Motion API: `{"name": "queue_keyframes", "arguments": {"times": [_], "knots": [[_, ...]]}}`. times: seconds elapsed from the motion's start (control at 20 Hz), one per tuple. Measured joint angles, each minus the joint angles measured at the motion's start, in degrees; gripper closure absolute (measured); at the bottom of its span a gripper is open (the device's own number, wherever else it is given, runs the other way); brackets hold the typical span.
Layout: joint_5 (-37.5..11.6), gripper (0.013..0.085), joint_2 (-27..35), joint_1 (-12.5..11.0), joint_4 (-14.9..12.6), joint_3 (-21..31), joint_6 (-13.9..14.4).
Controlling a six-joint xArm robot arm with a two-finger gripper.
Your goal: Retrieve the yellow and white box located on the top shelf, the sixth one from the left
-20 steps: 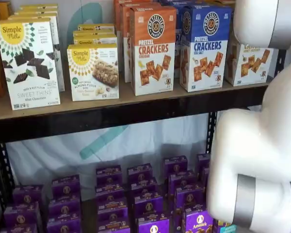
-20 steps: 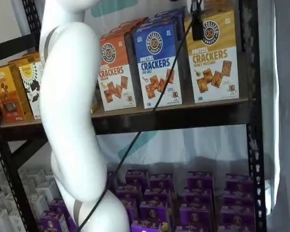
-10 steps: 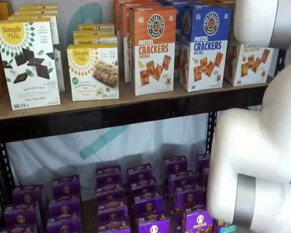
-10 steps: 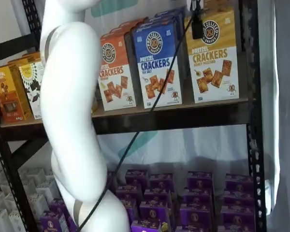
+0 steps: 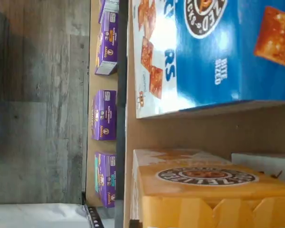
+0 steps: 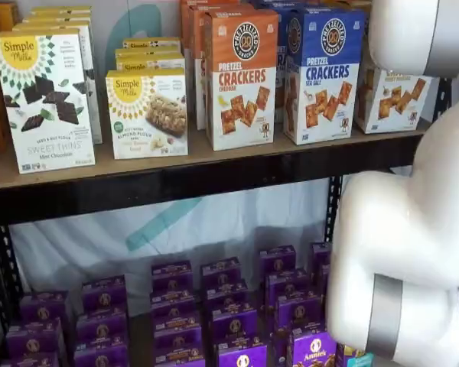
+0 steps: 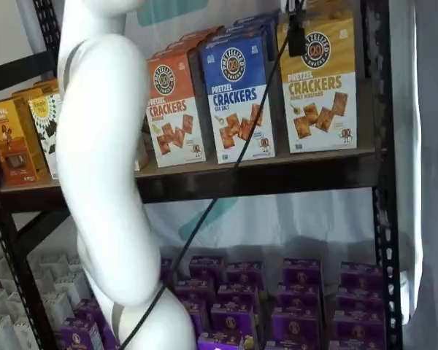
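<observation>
- my hand [image 7: 297, 36] only shows as a dark finger hanging from the top edge in a shelf view, cable next to it, right in front of the mustard band of the yellow and white box [image 7: 321, 87]
- the fingers are only partly closed; can't make out from any view whether they've actually got the box or just sit against it
- the yellow and white box stands upright on the top shelf [image 7: 263, 175], at the right end of the row, just beside the blue-topped crackers carton [image 7: 237, 98]
- in the other shelf view most of that box [image 6: 394, 99] is hidden behind my white arm [image 6: 405, 229], only the lower white half with the crackers peeks out
- orange-topped crackers carton [image 6: 241, 84] sits next to the blue one, on its far side from my box
- wrist view is turned on its side: yellow carton top with the round logo [image 5: 206, 176] is close up, blue carton [image 5: 204, 52] beside it
- purple boxes [image 6: 214, 306] fill the lower level
</observation>
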Motion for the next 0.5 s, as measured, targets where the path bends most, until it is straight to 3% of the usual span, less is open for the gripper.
{"name": "queue_keyframes", "arguments": {"times": [0.5], "knots": [[7.0, 0.033, -1.8, -4.9, 2.8, -1.4, -2.5]]}}
